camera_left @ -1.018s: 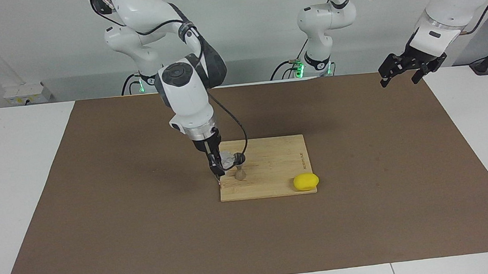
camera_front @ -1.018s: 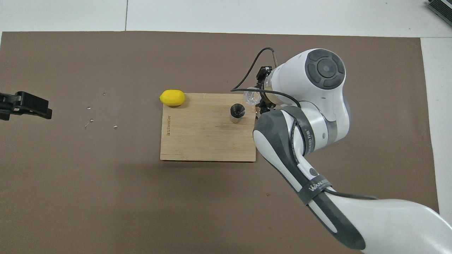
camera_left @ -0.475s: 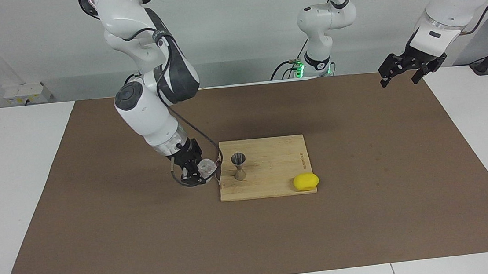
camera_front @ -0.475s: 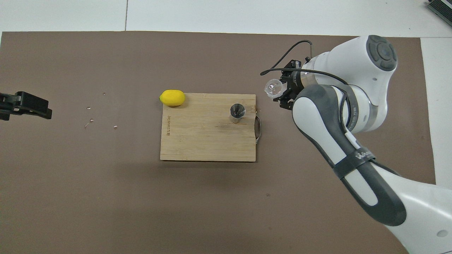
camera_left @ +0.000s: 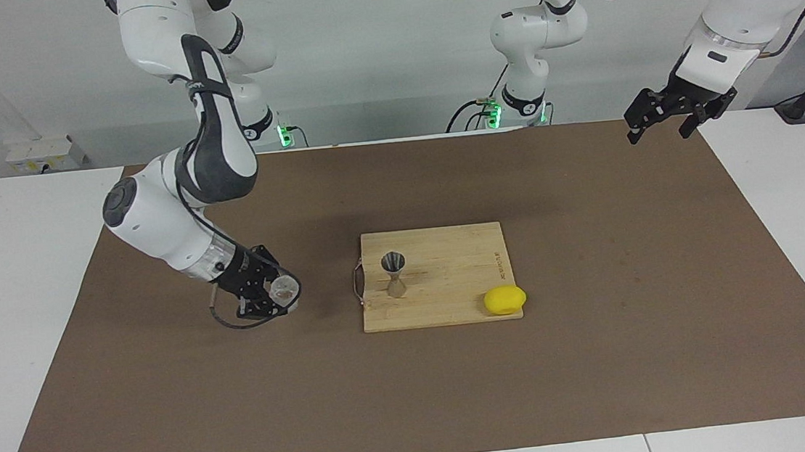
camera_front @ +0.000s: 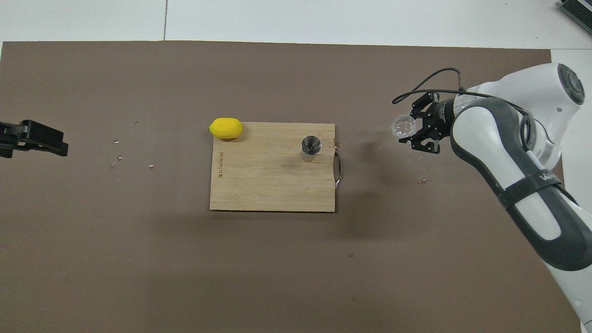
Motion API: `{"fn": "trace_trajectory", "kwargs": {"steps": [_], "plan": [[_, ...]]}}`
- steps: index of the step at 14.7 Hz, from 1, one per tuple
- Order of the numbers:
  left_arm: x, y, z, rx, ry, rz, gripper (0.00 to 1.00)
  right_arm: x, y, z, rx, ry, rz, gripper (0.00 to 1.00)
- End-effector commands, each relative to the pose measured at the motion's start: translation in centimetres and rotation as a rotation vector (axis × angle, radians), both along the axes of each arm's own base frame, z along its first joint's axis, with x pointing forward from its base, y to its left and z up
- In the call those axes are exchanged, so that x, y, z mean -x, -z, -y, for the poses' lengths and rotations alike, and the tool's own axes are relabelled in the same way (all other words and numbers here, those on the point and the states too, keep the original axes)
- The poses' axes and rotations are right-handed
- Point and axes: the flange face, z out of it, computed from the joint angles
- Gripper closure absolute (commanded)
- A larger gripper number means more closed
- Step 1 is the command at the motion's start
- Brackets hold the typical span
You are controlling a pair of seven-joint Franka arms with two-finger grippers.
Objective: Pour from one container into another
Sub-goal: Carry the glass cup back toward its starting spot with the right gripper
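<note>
Clear textured tumbler [camera_left: 283,289] lies tilted, pinched in the right end effector [camera_left: 266,296], now swung clear of the steel jigger [camera_left: 394,275]; left end effector [camera_left: 662,116] waits, spread.

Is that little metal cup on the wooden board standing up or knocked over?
Upright: the steel jigger stands on the cutting board, mouth facing up.

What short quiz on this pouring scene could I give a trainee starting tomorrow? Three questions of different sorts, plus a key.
1. True or false: the jigger stands upright on the cutting board.
2. Which gripper holds the glass tumbler? A) left B) right
3. Fill in: the lemon lies at a ____ of the board.

Key: 1 true. 2 B: the right gripper, over the mat; the left gripper waits open. 3 corner.
</note>
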Motion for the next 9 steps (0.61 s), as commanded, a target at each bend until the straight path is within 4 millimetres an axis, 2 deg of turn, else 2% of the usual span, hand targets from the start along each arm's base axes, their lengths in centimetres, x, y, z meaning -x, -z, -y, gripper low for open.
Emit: {"fn": "trace_trajectory", "kwargs": {"steps": [1,6,9], "plan": [[1.0,-0.1,-0.1,0.008,-0.002,-0.005,0.00,2.0,0.3,4.0,-0.063,-0.023,0.004,1.00],[1.0,-0.1,-0.1,0.008,-0.002,-0.005,0.00,3.7,2.6,12.2,-0.126,-0.079,0.008,1.00],[1.0,-0.1,-0.1,0.008,-0.002,-0.007,0.00,4.9,4.9,16.0,-0.162,-0.109,0.006,1.00]]}}
